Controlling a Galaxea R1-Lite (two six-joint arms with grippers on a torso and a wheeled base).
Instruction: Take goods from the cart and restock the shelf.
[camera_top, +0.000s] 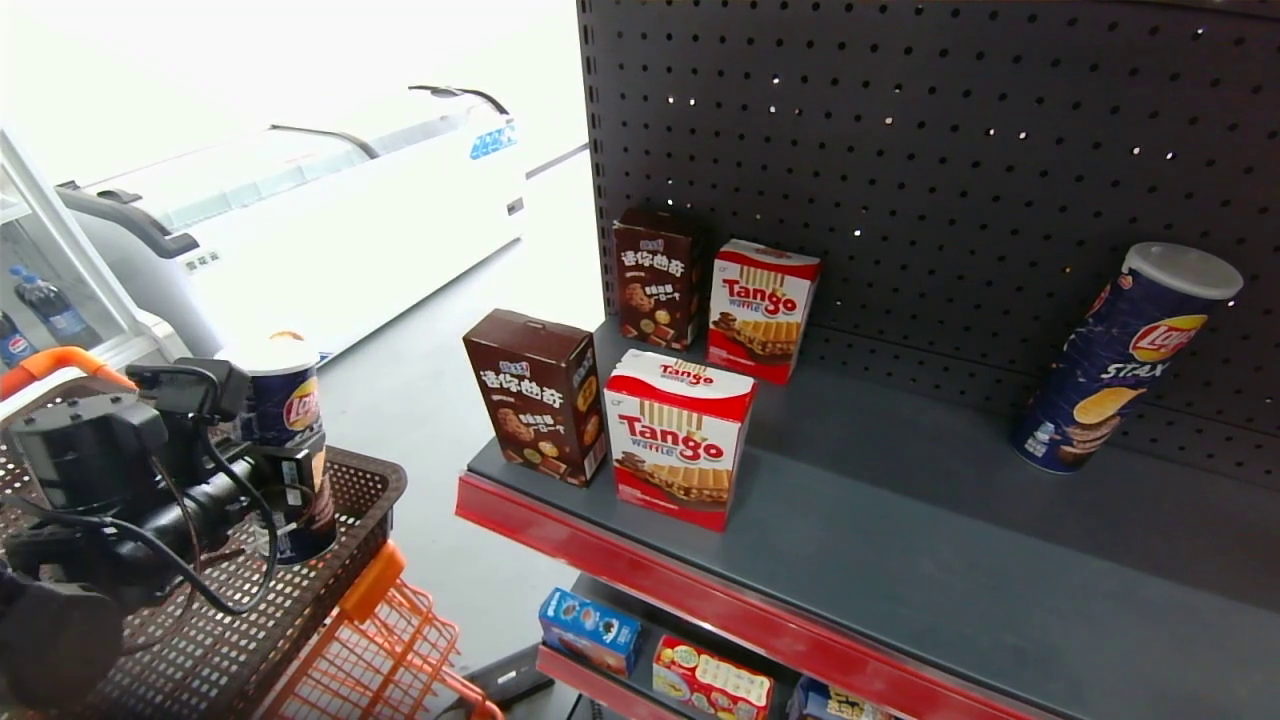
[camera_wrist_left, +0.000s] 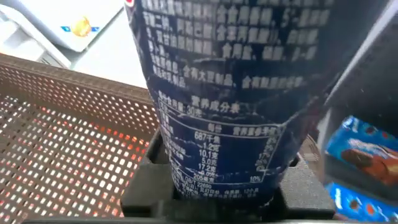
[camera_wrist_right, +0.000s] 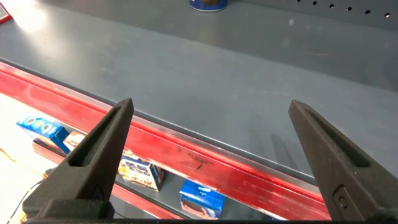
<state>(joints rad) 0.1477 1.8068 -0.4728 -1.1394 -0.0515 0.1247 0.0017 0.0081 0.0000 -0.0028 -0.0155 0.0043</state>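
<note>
A dark blue chip can (camera_top: 285, 400) with a white lid stands upright over the brown mesh basket (camera_top: 375, 480) on the orange cart. My left gripper (camera_top: 292, 468) is shut on its lower half. The left wrist view has the can (camera_wrist_left: 230, 93) between the fingers (camera_wrist_left: 146, 186), with the basket mesh (camera_wrist_left: 68, 137) beside it. I cannot tell whether the can's base touches the basket. My right gripper (camera_wrist_right: 209, 106) hangs open and holds nothing, above the red front edge (camera_wrist_right: 186, 152) of the grey shelf (camera_top: 900, 520). A second, matching can (camera_top: 1120, 370) stands in front of the pegboard at the shelf's right.
On the shelf's left stand two brown cookie boxes (camera_top: 540, 395) (camera_top: 655, 275) and two red-and-white wafer boxes (camera_top: 680, 435) (camera_top: 762, 308). The shelf's middle is bare grey. A lower shelf holds small boxes (camera_top: 590, 630). A white chest freezer (camera_top: 300, 220) stands behind the cart.
</note>
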